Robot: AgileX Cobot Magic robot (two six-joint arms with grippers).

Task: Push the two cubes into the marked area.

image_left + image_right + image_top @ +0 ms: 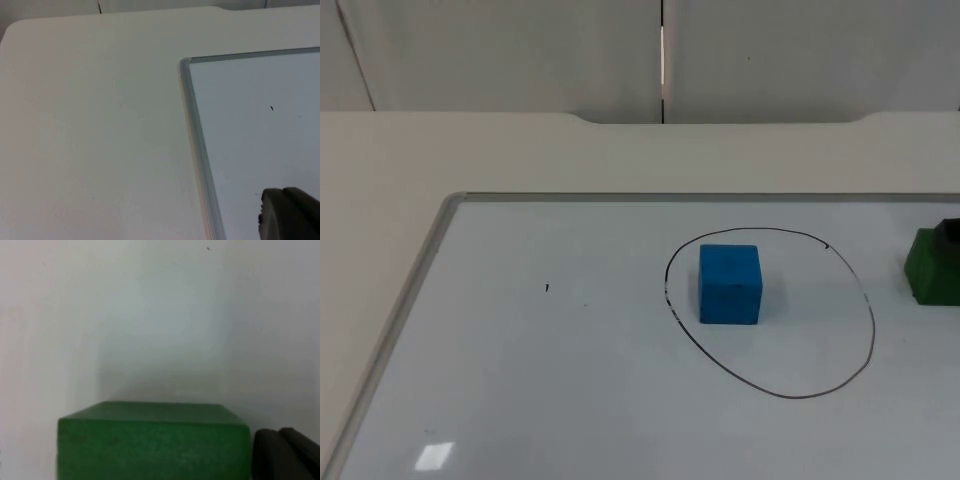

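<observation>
Right wrist view: green cube (152, 442) just beside fingers (285, 455).

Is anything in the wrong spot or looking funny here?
Nothing is broken or spilled. The blue cube sits inside the drawn ring, but the green cube is outside it, near the board's right edge, with the right hand close behind it. A tiny black mark dots the board.

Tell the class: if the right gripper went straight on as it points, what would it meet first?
Probably the bare whiteboard; the green cube is just beside the right gripper's fingers. Depth is uncertain.
</observation>
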